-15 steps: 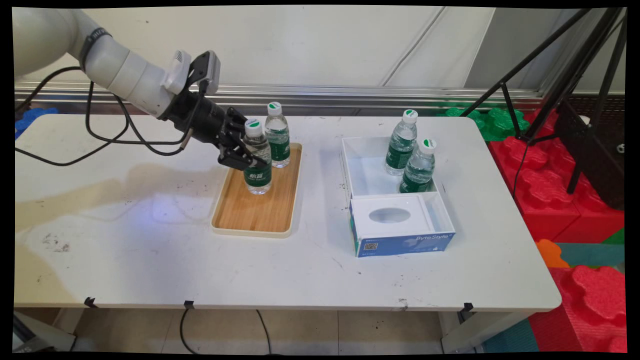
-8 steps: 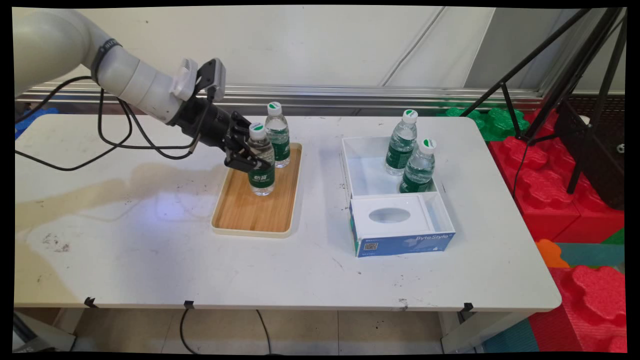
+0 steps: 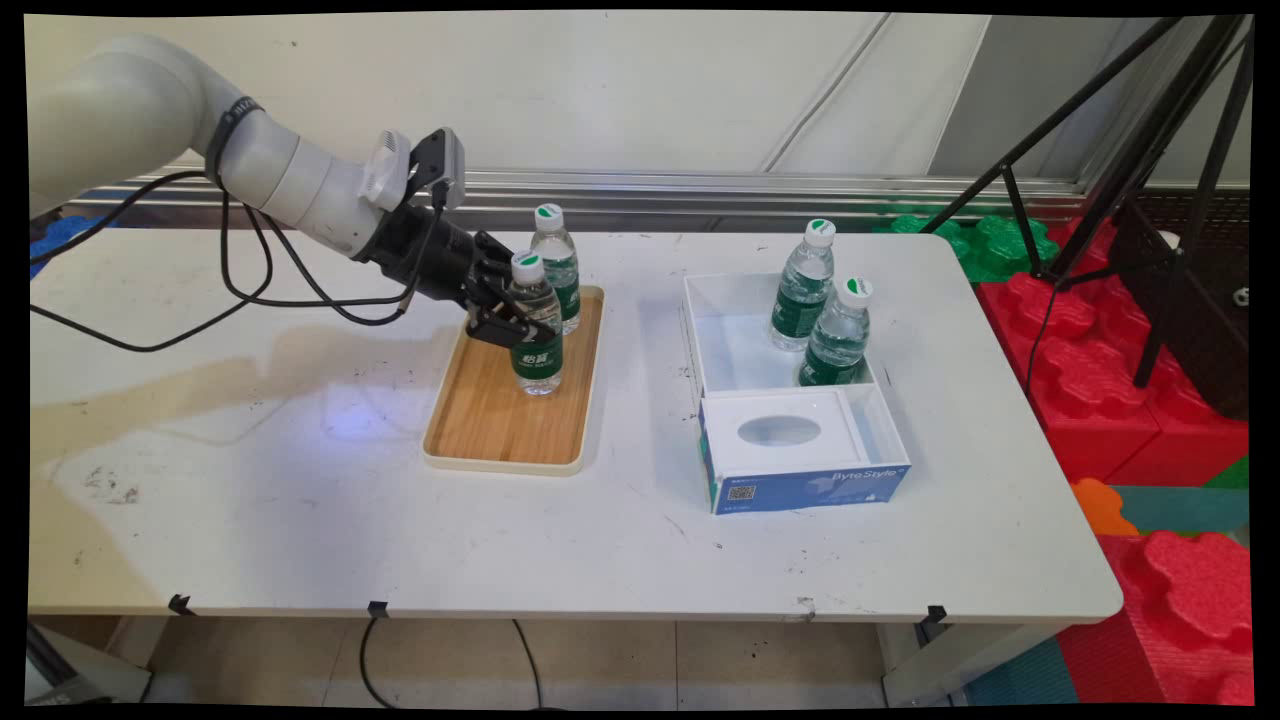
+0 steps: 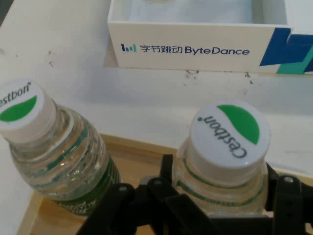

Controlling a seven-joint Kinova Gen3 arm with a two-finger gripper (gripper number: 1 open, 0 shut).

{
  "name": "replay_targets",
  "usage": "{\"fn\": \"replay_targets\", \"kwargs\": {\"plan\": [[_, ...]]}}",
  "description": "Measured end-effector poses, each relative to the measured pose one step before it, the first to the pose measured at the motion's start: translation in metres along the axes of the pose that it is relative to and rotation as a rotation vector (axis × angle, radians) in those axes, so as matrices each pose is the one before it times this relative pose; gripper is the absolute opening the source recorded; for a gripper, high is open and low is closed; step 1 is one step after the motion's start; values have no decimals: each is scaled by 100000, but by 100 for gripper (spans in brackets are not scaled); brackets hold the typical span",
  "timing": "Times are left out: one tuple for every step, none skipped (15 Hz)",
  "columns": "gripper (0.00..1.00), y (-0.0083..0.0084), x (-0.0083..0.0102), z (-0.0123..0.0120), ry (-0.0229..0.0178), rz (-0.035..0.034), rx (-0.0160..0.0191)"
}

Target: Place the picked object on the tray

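tool (image 3: 512,322) clamps a ribbed clear plastic bottle (image 3: 537,338) over the wooden tray (image 3: 500,425).

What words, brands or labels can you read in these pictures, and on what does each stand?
"Cestbon": cap of the gripped bottle.
"estbon", first letter cut off: cap of the second bottle.
"字节跳动 ByteDance": side wall of the white box.
"ByteStyle": box's blue front.
Bottle labels' white characters and the QR code: too small.

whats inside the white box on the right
Two water bottles stand upright in the white box's far compartment. The near part holds a white insert with an oval opening; whatever lies beneath it is hidden.
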Motion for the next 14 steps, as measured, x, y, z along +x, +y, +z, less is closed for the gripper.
{"fn": "replay_targets", "kwargs": {"plan": [[0,-16,-46,117,181,-158,117],[0,-39,-67,151,288,-99,248],[0,-29,-45,79,219,-44,185],[0,-47,-55,107,331,-25,292],[0,-28,-44,66,176,-11,184],[0,-38,-82,72,219,-42,265],[0,-40,-91,89,204,-27,237],[0,-36,-79,86,181,12,182],[0,-4,-90,47,98,-13,159],[0,-4,-90,65,144,-68,123],[0,7,-77,71,81,-61,76],[0,14,-75,53,51,-57,59],[0,28,-93,57,-41,-10,53],[0,17,-75,53,-6,37,82]]}}
